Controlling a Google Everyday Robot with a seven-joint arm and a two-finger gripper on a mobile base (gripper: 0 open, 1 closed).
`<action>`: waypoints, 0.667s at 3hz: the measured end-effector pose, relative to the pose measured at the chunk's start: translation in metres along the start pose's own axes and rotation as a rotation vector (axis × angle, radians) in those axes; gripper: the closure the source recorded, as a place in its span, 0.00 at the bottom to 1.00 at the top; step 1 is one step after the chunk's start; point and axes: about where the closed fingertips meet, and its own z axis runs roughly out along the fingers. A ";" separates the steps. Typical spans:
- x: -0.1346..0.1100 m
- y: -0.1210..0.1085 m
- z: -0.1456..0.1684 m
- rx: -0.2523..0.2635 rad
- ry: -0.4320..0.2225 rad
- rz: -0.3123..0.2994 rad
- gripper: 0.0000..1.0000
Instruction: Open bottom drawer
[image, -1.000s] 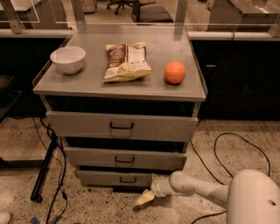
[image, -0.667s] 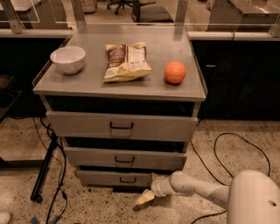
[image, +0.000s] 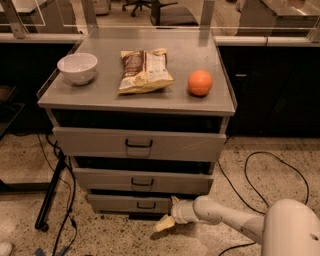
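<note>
I have the grey metal three-drawer cabinet (image: 210, 107) squarely in front of me. The bottom drawer (image: 120, 203) sits lowest of the three, just above the speckled floor (image: 100, 235), set back under the front edge of the tabletop. Its flat grey front looks the shortest and narrowest. A small dark wire handle (image: 146, 205) sits at its centre, and a dark gap runs along its top. I can't see inside it from here.

My gripper (image: 166, 213) is down at floor level, below the tabletop's front edge and towards its right front corner, at the end of the white arm (image: 225, 215). Its pale fingers (image: 163, 224) are spread apart and hold nothing. One points up at the right end of the bottom drawer's front, right of the handle, and the other angles down towards the floor.

On the tabletop, a white ceramic bowl (image: 77, 67) stands near the left edge, a brown and yellow snack bag (image: 145, 70) lies in the middle, and an orange round fruit (image: 200, 82) rests near the right edge.
</note>
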 end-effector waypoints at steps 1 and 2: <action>-0.002 0.000 -0.001 0.001 -0.002 -0.004 0.00; -0.011 -0.011 -0.003 0.017 -0.001 -0.059 0.00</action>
